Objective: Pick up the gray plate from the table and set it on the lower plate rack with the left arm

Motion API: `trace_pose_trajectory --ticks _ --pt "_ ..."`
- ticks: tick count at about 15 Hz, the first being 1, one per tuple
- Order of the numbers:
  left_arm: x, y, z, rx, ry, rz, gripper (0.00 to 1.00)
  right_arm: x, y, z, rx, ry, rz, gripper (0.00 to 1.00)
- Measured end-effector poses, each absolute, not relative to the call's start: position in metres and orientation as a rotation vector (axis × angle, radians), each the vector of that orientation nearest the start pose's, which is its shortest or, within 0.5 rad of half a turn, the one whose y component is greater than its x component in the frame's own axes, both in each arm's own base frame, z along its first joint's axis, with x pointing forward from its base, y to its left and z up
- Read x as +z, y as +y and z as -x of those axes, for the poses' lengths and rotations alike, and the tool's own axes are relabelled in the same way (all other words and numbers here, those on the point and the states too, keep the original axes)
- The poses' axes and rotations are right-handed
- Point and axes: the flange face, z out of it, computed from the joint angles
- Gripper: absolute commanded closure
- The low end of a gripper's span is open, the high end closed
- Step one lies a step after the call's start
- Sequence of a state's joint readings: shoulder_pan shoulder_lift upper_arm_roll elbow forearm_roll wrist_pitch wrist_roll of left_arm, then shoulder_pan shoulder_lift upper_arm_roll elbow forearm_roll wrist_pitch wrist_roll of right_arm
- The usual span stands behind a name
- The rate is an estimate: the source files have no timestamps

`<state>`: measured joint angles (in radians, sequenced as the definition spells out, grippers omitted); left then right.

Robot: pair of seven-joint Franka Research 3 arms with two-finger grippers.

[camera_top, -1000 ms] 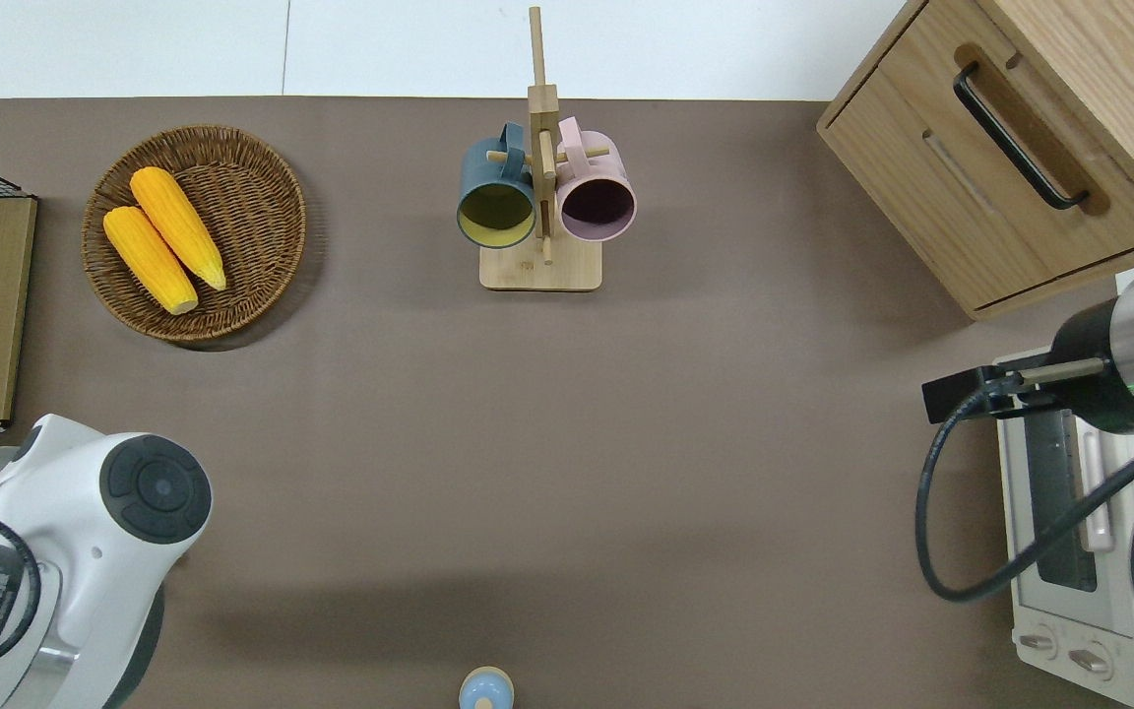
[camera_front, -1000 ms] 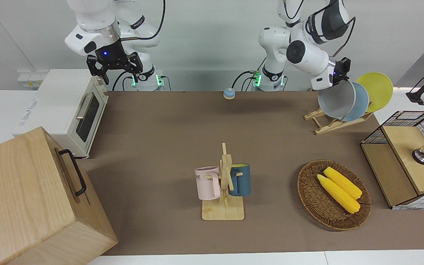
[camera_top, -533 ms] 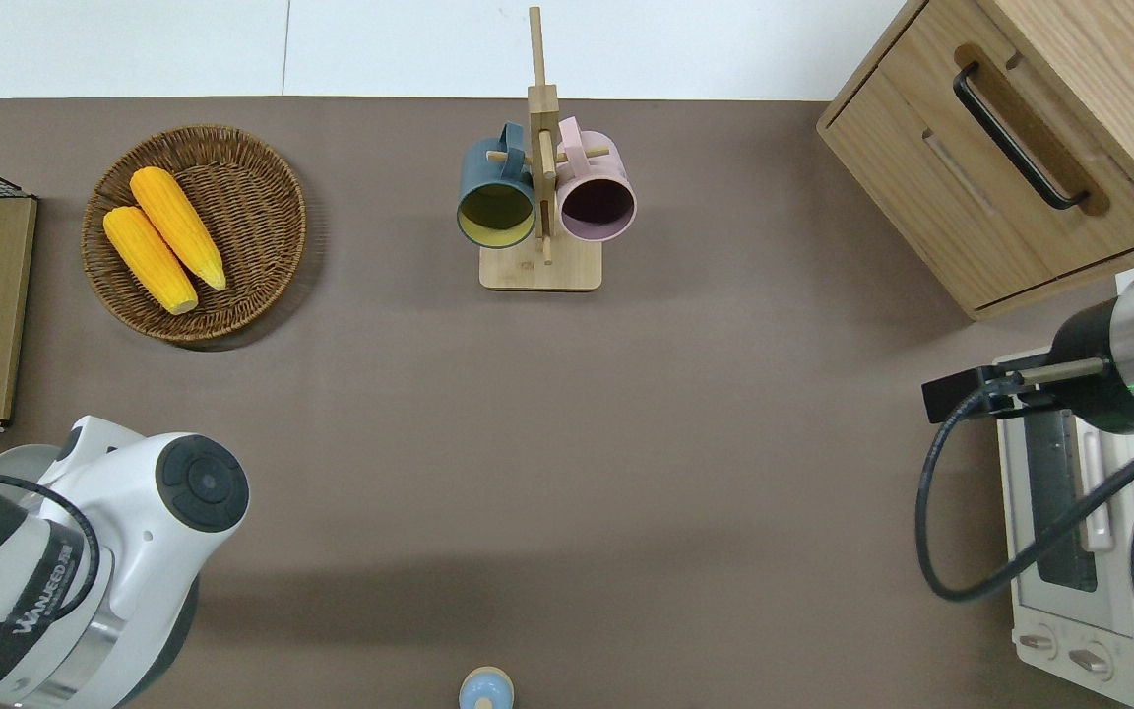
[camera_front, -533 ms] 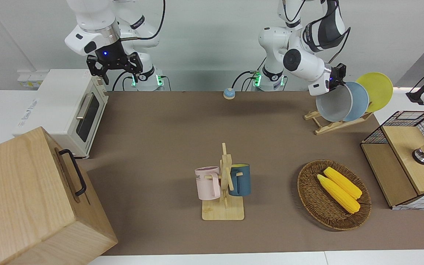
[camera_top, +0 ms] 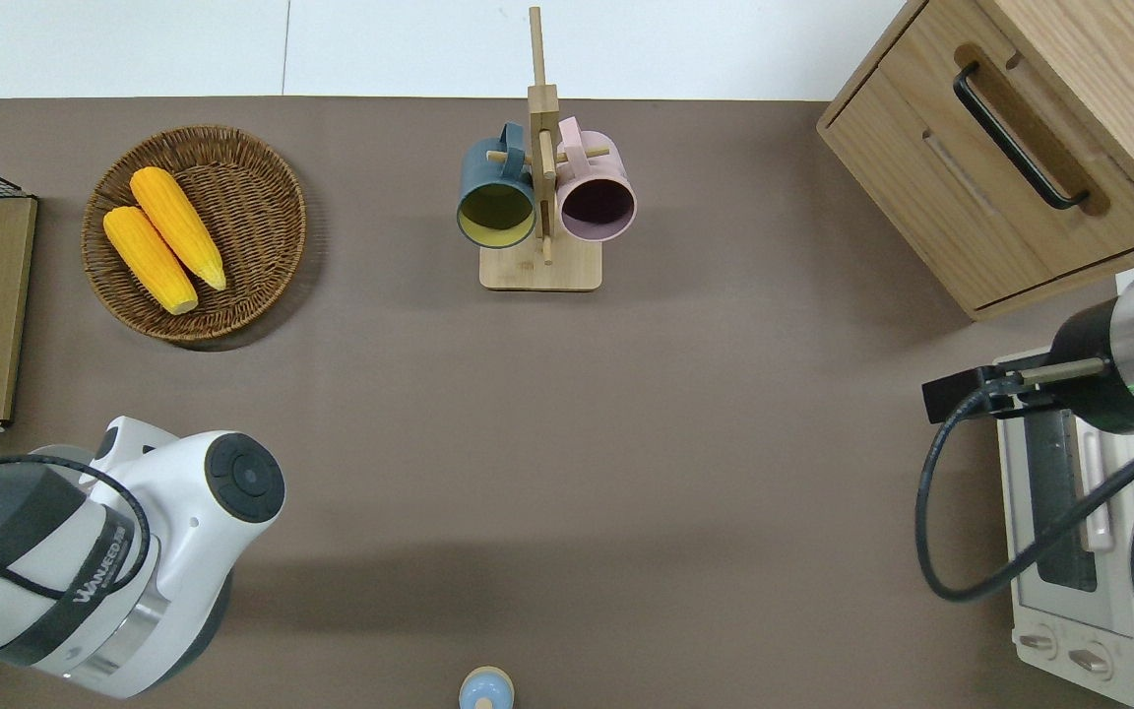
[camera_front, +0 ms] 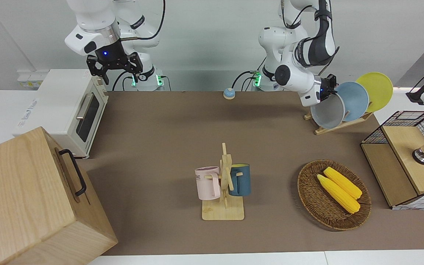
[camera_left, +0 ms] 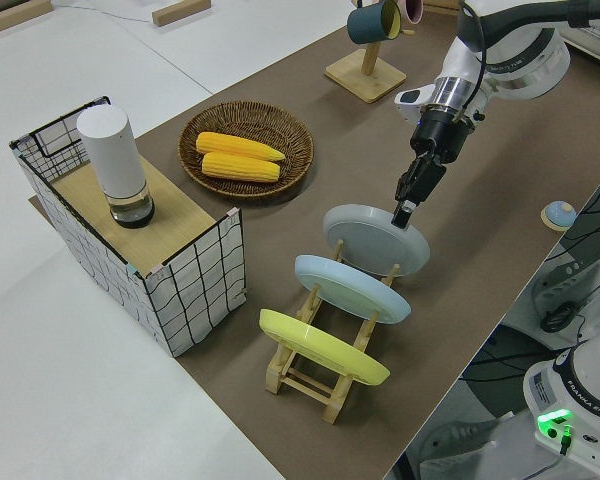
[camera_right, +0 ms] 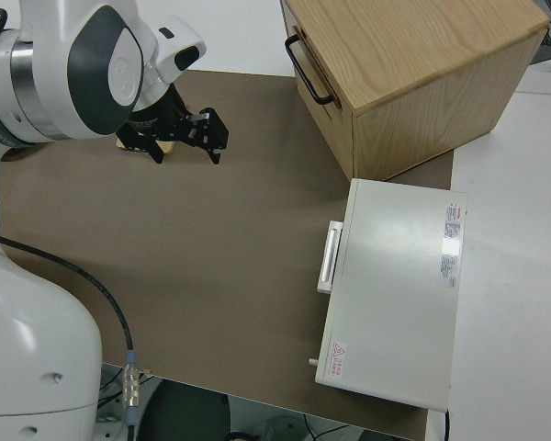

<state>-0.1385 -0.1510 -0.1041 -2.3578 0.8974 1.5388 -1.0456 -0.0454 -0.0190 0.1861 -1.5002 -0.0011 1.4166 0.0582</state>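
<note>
In the front view, at the upper left, the right arm is parked, its right gripper [camera_front: 113, 66] seen with black fingers spread apart. Left of centre a white toaster oven [camera_front: 68, 110] and a light-wood cabinet [camera_front: 31, 198] are seen; at centre a wooden mug tree [camera_front: 225, 184] carries a pink and a dark blue mug. At the upper right, the left gripper [camera_front: 329, 92] is pinched on the upper rim of the gray plate [camera_front: 328, 115], which is stood on edge in the lower plate rack [camera_front: 339, 125], its concave face turned away from the robots and tilted upward. The plate is round, pale gray, smooth, with a shallow raised rim. Just beside it in the rack a light-blue plate [camera_front: 355, 99] and a yellow plate [camera_front: 377, 90] are leaned the same way. The rack is of slanted light-wood rails with pegs.
</note>
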Motion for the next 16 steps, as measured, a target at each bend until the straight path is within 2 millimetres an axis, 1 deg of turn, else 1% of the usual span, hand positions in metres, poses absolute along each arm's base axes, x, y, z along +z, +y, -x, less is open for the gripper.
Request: trace_pose_trajectory --ticks 1,3,4,5,6,7,8,13,16 --pt "0.391 -0.018 -0.428 -0.036 -0.517 1.993 1.00 0.654 0.076 -0.527 0.101 -0.130 3.148 0.013" --pt "0.391 -0.018 -0.428 -0.037 -0.516 1.993 0.64 0.654 0.076 -0.527 0.101 -0.130 3.148 0.011" --pt "0.392 -0.018 -0.428 -0.038 -0.515 1.992 0.50 0.654 0.076 -0.527 0.101 -0.130 3.148 0.011" --pt "0.392 -0.017 -0.428 -0.042 -0.513 1.989 0.27 0.654 0.076 -0.527 0.101 -0.130 3.148 0.011" --pt "0.392 -0.017 -0.428 -0.045 -0.510 1.986 0.14 0.654 0.076 -0.527 0.101 -0.130 3.148 0.013" --pt "0.393 -0.017 -0.429 -0.049 -0.507 1.983 0.03 0.654 0.076 -0.527 0.101 -0.130 3.148 0.011" --pt "0.393 -0.017 -0.429 -0.052 -0.505 1.981 0.01 0.654 0.076 -0.527 0.101 -0.130 3.148 0.011" --pt "0.394 -0.018 -0.430 -0.062 -0.499 1.978 0.01 0.654 0.076 -0.527 0.101 -0.130 3.148 0.013" --pt "0.403 -0.022 -0.436 -0.085 -0.512 1.992 0.01 0.654 0.076 -0.527 0.101 -0.130 3.148 0.011"
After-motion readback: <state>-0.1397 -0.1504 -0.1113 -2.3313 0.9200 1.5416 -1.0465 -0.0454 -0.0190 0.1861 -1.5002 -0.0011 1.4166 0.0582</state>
